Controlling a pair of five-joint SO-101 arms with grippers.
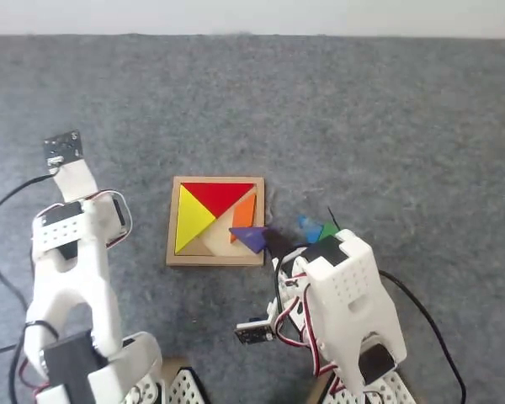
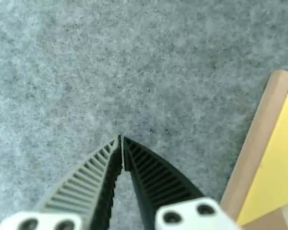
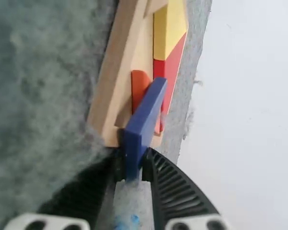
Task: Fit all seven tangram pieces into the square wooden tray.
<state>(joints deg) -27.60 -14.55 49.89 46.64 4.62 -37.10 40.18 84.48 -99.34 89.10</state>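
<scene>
Because the right gripper [image 3: 133, 165] has its fingers clamped on the blue-violet triangle [image 3: 144, 115] with the piece tilted a little rather than lying flat, the main risk is a bad seat: the triangle hangs over the near right corner of the tray [image 1: 215, 260], partly across the rim and partly above the orange piece [image 1: 246, 215], and whether it touches either cannot be told. Let go at this angle, it would likely tip onto the rim or come to rest on the orange piece instead of dropping into the bare wood beside the yellow triangle [image 1: 189, 220] and below the red triangle [image 1: 217, 195]. Pressing it down tilted could also shove the orange piece out of line or slide the whole tray, which lies near the middle of the desk [image 1: 362, 126] with nothing bracing it; the left gripper [image 2: 121, 140] hovers over the felt just beside the tray's left rim with its fingers together and empty. The light blue piece [image 1: 307, 225] and green piece [image 1: 329, 230] lie on the desk close to the right arm, just right of the tray, so a wide swing could scatter them.
</scene>
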